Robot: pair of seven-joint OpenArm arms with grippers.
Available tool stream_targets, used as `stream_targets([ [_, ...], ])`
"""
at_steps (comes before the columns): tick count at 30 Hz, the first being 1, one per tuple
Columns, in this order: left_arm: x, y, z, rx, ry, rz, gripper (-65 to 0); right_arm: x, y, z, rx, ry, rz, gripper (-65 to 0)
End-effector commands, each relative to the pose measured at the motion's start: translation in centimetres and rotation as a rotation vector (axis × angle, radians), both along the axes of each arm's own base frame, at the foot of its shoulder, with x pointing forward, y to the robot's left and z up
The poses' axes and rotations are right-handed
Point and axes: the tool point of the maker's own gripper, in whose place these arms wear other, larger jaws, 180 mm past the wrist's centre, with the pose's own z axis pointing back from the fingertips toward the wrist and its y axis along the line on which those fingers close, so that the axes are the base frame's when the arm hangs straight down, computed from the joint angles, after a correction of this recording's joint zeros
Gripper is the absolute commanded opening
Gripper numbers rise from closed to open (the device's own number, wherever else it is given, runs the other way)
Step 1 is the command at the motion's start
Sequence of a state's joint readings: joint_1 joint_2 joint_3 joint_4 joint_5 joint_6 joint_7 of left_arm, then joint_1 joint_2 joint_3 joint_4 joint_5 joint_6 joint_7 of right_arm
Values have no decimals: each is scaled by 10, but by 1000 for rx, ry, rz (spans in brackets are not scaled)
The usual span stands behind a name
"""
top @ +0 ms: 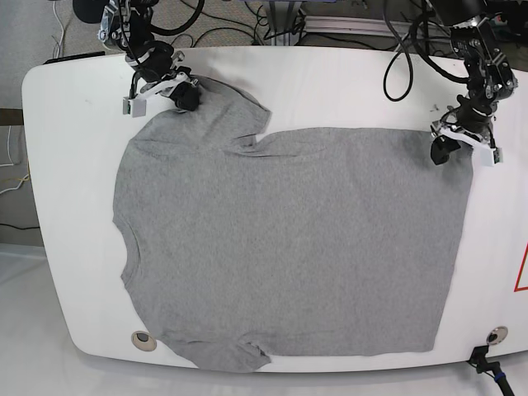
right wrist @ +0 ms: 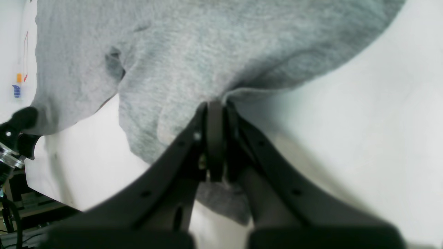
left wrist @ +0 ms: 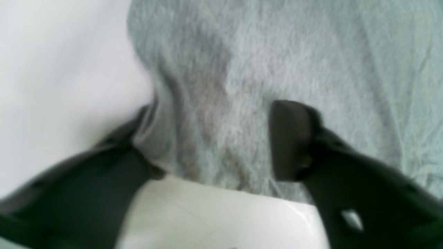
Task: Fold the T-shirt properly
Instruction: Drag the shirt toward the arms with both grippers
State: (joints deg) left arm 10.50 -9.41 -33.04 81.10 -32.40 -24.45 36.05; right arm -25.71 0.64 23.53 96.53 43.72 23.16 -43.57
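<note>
A grey T-shirt [top: 289,239] lies spread flat on the white table [top: 346,91], with one sleeve at the far left and one at the near edge. My right gripper [top: 188,97] is at the far left sleeve. In the right wrist view, the right gripper [right wrist: 214,103] is shut on a fold of the T-shirt [right wrist: 190,52]. My left gripper [top: 439,151] sits at the shirt's far right corner. In the blurred left wrist view, the left gripper [left wrist: 214,110] is open, its fingers wide apart with the T-shirt [left wrist: 277,52] edge between them.
Cables [top: 396,49] and arm bases crowd the table's far edge. Two round holes [top: 143,338] sit near the front corners. A red marking [top: 521,268] shows at the right edge. Bare table borders the shirt on the left, right and far sides.
</note>
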Motion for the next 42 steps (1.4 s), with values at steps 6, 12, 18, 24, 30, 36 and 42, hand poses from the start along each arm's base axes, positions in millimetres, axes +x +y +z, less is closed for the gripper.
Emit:
stream_targets([
  [6,7,5,11,15,-35,0,-556,4,-2,7,-2,-33,2,-650],
  [12,7,8,13,18,-39,6,-559,4,-2,7,-2,-33,1,-650],
  [18,8,11,14,25,-42,7,-650,4,-2,7,-2,-33,1,-650],
  [24,8,17,18,42,-44,5,-650,4,-3,7,-4,-33,1,-650],
  [30,5,29,33,72,-75,33,-650,2,-4,7,-8,-31,4,-650],
  [36,-6,26,36,94,-44,5,-650,-3,-9,16,-42,-44,24,-650],
  [42,-20,23,39,122,-33,-12,-650,-10,-12,33,-86,-72,47,-650],
])
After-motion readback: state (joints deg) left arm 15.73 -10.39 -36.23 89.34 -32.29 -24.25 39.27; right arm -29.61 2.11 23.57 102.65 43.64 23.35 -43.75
